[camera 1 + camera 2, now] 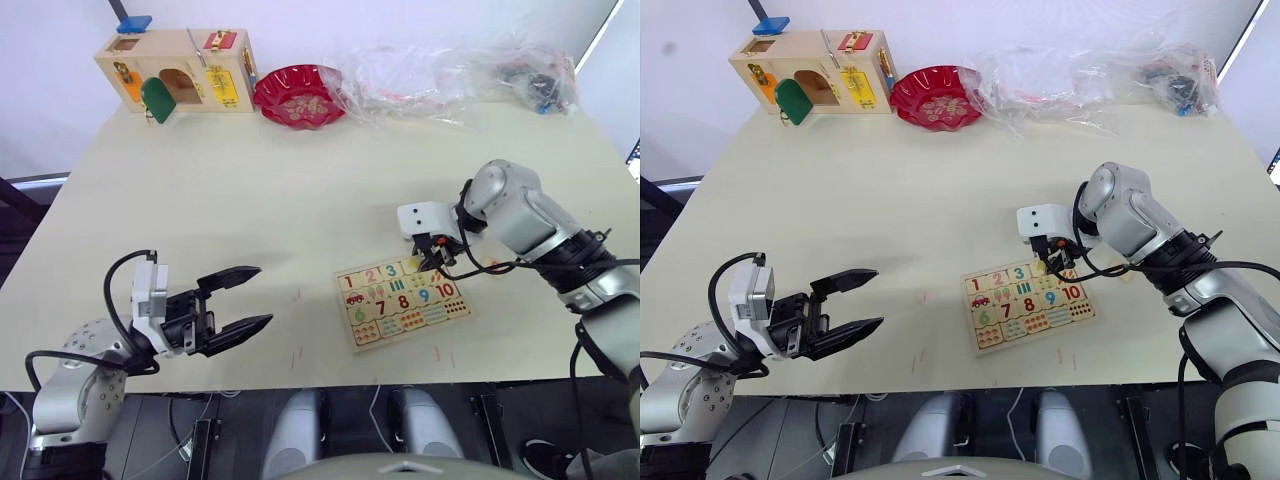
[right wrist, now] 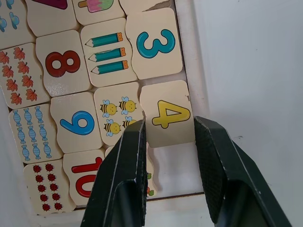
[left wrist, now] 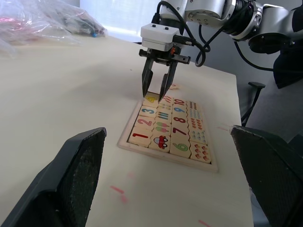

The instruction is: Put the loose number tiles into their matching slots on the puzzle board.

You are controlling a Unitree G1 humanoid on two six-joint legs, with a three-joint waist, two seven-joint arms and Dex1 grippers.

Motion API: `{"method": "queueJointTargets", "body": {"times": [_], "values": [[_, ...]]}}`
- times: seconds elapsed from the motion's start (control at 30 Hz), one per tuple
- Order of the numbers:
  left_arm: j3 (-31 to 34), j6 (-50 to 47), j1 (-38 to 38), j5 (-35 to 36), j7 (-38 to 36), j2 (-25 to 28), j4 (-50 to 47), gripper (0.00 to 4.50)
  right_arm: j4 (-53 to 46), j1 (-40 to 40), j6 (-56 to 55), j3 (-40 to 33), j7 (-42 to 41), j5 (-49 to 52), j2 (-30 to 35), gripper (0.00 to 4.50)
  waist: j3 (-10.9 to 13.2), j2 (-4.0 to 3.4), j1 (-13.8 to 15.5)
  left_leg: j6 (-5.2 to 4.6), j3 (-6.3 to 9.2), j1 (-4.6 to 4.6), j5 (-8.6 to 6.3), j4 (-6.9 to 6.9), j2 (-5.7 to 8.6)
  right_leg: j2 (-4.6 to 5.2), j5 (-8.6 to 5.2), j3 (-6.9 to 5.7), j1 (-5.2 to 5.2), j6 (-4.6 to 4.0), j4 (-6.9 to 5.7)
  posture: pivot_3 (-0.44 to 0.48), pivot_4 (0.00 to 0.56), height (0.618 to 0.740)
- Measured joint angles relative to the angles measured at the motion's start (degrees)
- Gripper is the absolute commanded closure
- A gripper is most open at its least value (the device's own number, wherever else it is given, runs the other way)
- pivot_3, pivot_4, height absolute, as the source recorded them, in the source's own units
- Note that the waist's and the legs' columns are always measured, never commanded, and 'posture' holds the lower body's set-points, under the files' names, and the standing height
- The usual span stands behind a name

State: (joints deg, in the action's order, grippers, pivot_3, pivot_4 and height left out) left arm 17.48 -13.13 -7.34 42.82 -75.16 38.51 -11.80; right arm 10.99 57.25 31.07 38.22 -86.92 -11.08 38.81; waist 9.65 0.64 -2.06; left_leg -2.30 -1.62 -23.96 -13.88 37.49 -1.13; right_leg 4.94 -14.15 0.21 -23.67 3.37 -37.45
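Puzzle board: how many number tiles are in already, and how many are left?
Done: tiles 1, 2 and 3 sit in the puzzle board's top row. In hand: the right gripper's fingers pinch the 4 tile at its slot, slightly crooked. Left: the last slot beside it looks empty, so 5 remains. The left gripper is open, away from the board.

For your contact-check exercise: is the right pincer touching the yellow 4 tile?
Yes. In the right wrist view the right pincer brackets the 4 tile, edges meeting without a plain gap.
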Motion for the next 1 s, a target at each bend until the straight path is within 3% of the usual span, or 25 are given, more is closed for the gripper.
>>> {"method": "queueJointTargets", "body": {"times": [1.0], "values": [[0.01, 0.15, -0.36, -0.02, 0.0, 0.02, 0.0, 0.0, 0.29, -0.15, -0.13, -0.35, -0.13, -0.7, -0.46, 3.6, 0.0, 0.01, 0.1, 0.05, 0.04, 0.03, 0.05, 0.07, 0.0, -0.46, 0.05, -0.02, 0.04, 0.12, -0.15, 0.0, 0.15, 0.74]]}}
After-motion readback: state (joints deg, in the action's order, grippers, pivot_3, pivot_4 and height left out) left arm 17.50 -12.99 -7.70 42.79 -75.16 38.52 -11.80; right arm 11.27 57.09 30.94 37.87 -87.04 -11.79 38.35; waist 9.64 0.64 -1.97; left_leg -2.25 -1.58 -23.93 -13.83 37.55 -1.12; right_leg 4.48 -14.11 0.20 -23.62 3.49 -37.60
